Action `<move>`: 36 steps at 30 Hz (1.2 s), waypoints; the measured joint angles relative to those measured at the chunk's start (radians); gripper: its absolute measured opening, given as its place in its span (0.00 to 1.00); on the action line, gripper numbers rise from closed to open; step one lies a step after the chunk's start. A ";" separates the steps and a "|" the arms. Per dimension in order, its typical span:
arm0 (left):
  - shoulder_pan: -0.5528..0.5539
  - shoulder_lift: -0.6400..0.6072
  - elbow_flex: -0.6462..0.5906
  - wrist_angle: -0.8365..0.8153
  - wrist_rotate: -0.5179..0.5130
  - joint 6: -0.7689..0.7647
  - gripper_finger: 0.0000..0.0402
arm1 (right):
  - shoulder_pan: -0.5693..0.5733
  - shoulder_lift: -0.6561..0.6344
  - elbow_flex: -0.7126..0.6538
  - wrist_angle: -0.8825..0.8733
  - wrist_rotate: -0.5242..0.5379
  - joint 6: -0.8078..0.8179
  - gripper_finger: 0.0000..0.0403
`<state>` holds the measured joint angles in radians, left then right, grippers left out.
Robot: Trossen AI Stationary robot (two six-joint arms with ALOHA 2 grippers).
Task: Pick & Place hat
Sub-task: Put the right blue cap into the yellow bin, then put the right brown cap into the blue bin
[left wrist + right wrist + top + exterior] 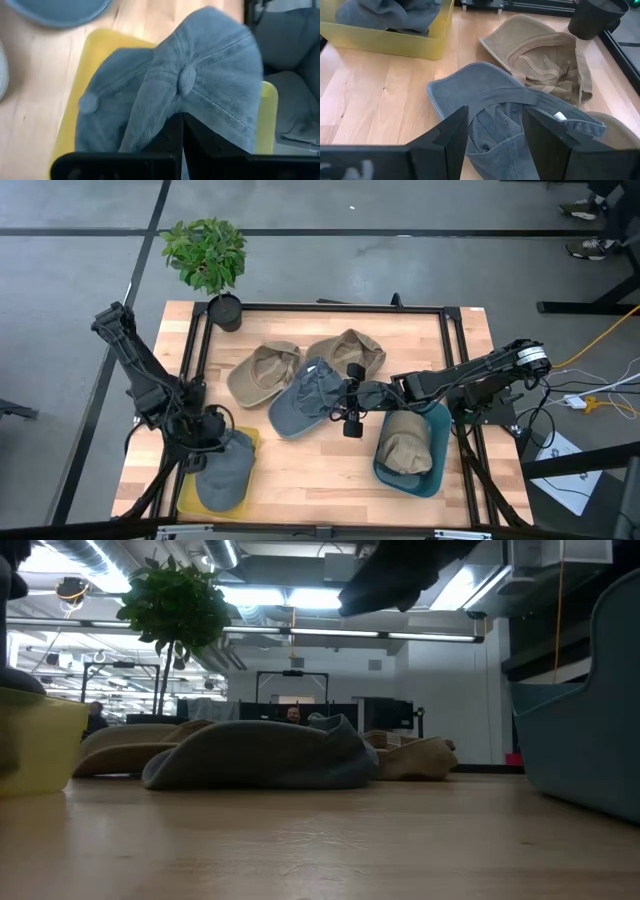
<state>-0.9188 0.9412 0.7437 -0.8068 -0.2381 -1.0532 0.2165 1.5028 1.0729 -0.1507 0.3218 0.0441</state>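
Left gripper [181,131], jaws pinched shut on the grey hat [200,85] over the yellow bin [186,498], risks dragging it out; right gripper [495,132], jaws open above the grey cap [490,107], could snag its strap.

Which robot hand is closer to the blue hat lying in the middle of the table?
The right one. The right gripper hangs open just above the blue hat, at its edge. The left gripper is off at the yellow bin, shut on another blue hat.
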 joint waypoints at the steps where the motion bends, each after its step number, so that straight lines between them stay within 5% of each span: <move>1: 0.000 0.003 0.000 -0.006 0.006 -0.016 0.01 | 0.000 0.000 0.000 -0.004 0.000 0.000 0.46; 15: 0.000 0.040 0.000 -0.160 0.105 -0.199 0.00 | 0.000 0.000 0.000 -0.048 0.000 0.012 0.46; 26: 0.000 -0.059 0.078 0.005 0.006 0.092 0.01 | 0.002 0.000 0.000 -0.071 0.000 0.031 0.46; 32: 0.019 -0.075 0.125 0.095 -0.243 0.407 0.00 | 0.003 0.000 0.000 -0.071 0.000 0.032 0.46; 36: 0.112 -0.066 0.126 0.146 -0.260 0.520 0.01 | 0.003 0.000 0.000 -0.071 0.000 0.034 0.46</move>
<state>-0.8066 0.8755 0.8692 -0.6607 -0.4984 -0.5336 0.2192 1.5028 1.0729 -0.2218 0.3214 0.0776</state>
